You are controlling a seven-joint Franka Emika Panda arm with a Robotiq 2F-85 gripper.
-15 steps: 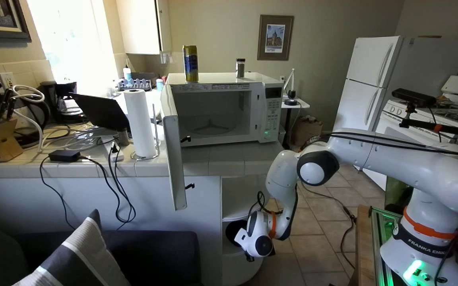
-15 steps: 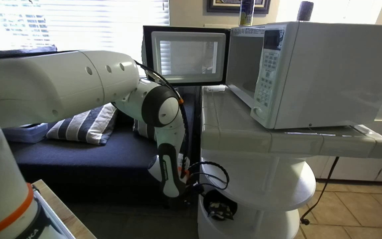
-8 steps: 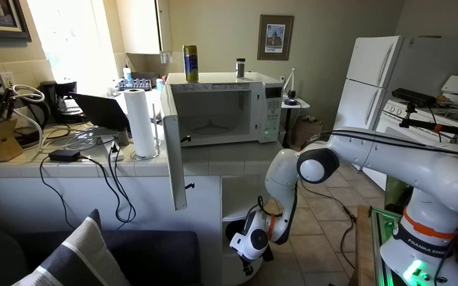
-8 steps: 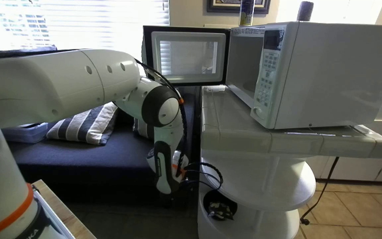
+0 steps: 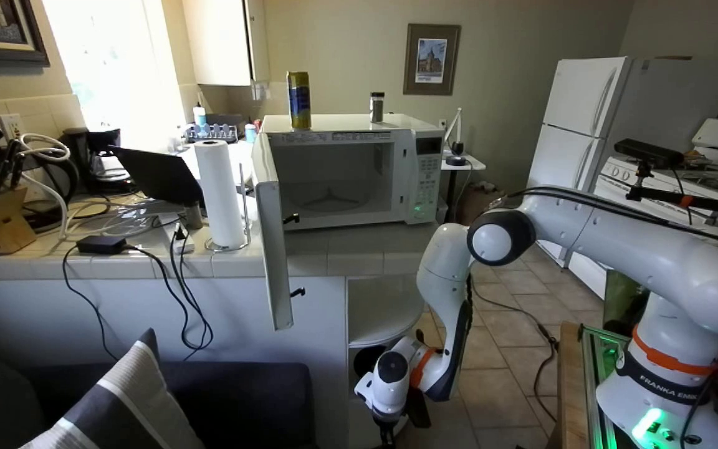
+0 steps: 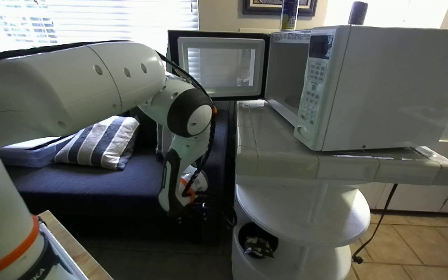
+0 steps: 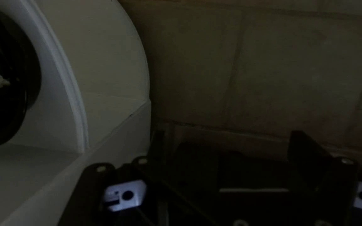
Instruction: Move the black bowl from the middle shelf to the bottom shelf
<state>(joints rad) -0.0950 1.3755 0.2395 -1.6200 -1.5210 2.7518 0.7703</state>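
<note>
The black bowl [image 6: 243,231] stands on the middle shelf [image 6: 288,265] of the white curved unit, with a patterned packet [image 6: 258,246] in it. The wrist view shows part of the bowl [image 7: 3,128] at the left edge, on the middle shelf [image 7: 55,116]. The bottom shelf [image 7: 115,47] shows lower down, with its rounded edge above the tiled floor. My gripper [image 7: 228,139] is open, empty and pointing down, outside the unit beside its side panel [image 7: 118,147]. In an exterior view the gripper [image 5: 387,436] reaches the lower frame edge, partly covering the shelves.
A higher white shelf [image 6: 301,217] overhangs the bowl. The tiled counter [image 6: 274,155] above it carries a microwave [image 6: 395,89] with its door [image 5: 275,262] open. A dark couch [image 5: 240,399] with a striped pillow [image 5: 128,405] stands beside the unit.
The hand has turned to point at the floor, drawing back from the unit. The elbow has risen. The bowl and packet have not moved.
</note>
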